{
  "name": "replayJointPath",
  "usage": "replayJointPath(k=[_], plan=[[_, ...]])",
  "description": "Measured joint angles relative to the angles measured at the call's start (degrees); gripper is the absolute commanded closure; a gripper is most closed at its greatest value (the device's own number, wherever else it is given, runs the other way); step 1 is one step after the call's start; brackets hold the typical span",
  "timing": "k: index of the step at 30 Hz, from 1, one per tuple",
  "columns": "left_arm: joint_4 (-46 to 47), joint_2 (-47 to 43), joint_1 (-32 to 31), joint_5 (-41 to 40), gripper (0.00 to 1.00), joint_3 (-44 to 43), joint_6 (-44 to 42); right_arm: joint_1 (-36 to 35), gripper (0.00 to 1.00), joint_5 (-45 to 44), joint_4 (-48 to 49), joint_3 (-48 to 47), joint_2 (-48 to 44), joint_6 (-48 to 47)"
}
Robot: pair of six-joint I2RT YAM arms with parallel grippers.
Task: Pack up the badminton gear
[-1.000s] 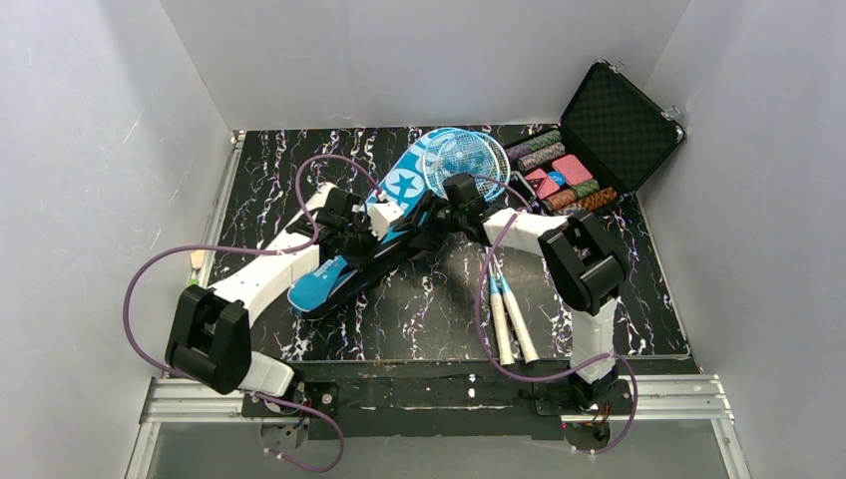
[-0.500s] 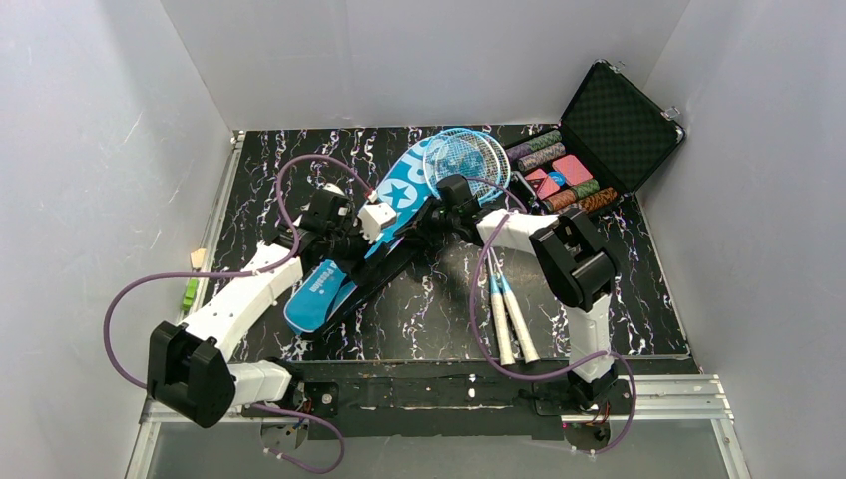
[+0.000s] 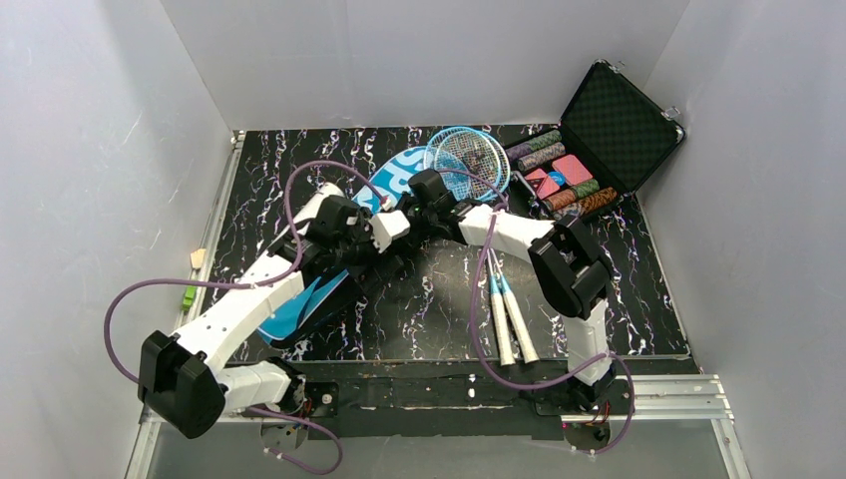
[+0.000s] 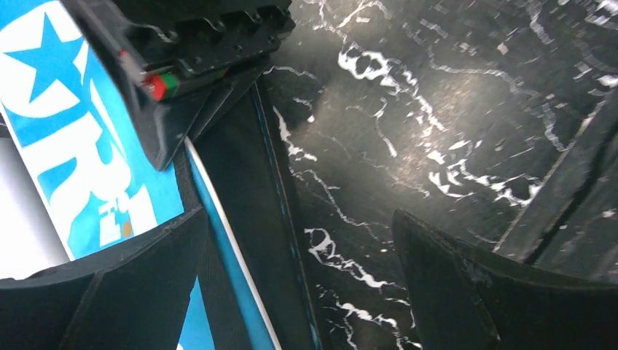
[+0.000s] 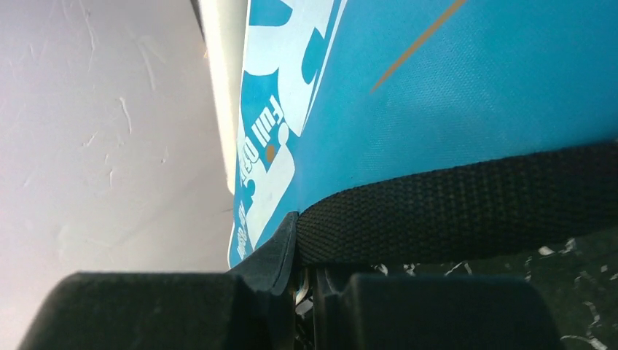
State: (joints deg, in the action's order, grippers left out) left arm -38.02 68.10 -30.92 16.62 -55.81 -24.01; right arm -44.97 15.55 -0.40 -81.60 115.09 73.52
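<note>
From above, you see the blue racket-shaped fabric bag (image 3: 399, 168) lying diagonally on the black marbled table (image 3: 439, 309), with both arms over it. Only the left wrist view shows you the left gripper (image 4: 297, 215) spread wide and empty at the bag's edge. The right wrist view shows the right gripper (image 5: 302, 281) pinching the bag's black webbing strap (image 5: 466, 211).
</note>
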Motion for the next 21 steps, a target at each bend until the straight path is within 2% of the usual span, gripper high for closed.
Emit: replayJointPath(k=[9,14,17,19,21], plan=[[7.06,-2.36,-1.62,-15.06,0.02,6.54,-6.49,-2.99,0.9,-0.68,-5.11,-1.07,-3.98,-0.2],[8.55,-3.43,-1.57,-18.58,0.03,6.49,-7.8,-3.72,0.87,-1.25,-6.84,-1.01,-6.43,-0.2],[8.37,-3.54,-1.57,-18.73,0.23,6.49,-8.31,-4.2,0.83,-1.18,-7.17,-1.01,-6.97,-0.24],[7.85,-3.54,-1.57,-18.6,0.5,6.49,-8.35,-4.52,0.78,-0.81,-7.61,-1.01,-7.04,-0.33],[7.13,-3.54,-1.57,-18.32,0.72,6.49,-8.02,-4.68,0.74,-0.28,-8.55,-1.16,-7.04,-0.55]])
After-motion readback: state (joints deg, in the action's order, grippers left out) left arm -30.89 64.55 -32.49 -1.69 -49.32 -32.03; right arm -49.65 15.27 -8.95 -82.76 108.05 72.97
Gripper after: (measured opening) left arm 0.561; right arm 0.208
